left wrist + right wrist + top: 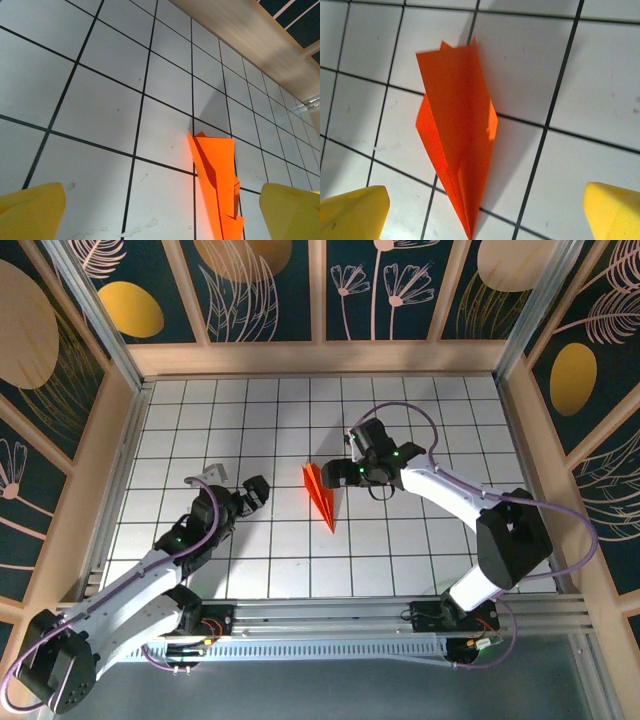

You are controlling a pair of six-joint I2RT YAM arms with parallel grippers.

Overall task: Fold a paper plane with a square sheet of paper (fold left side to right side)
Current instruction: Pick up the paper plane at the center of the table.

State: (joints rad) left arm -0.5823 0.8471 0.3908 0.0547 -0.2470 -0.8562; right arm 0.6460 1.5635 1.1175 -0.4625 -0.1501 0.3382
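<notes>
1. The paper plane [320, 495] lies on the white gridded table [200, 410], near its centre. It is a narrow orange dart with its nose toward the near edge.
2. The right gripper [345, 455] is just beside the plane's tail, on the right-edge side. Its yellow fingertips [352, 212] stand wide apart and grip nothing.
3. The left gripper [237, 483] is apart from the plane, toward the left edge. Its yellow fingertips [292, 210] are fully spread and empty.

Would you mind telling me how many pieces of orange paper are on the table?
1: the paper plane lies mid-table, between the left gripper and the right gripper. No other seems hidden.
</notes>
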